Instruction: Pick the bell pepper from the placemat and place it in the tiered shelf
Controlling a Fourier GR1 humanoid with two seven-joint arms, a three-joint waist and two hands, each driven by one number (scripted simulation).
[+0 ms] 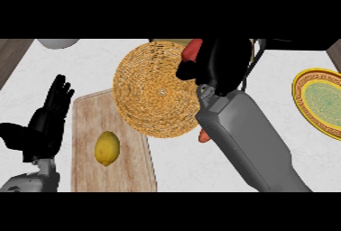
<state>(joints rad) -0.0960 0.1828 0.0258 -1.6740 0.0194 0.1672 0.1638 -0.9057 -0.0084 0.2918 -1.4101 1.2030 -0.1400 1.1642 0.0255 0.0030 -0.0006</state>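
Note:
A round woven placemat lies in the middle of the counter. My right hand hovers over its upper right part, fingers curled round a red bell pepper. Only a red sliver of the pepper shows at the hand's upper left; the rest is hidden. The dark frame of the tiered shelf shows at the top right, just beyond the hand. My left hand rests open at the left edge, fingers up.
A wooden cutting board with a yellow lemon lies left of the placemat. A yellow and green plate sits at the right edge, a white bowl at the top left. A small red-orange bit peeks from under my right forearm.

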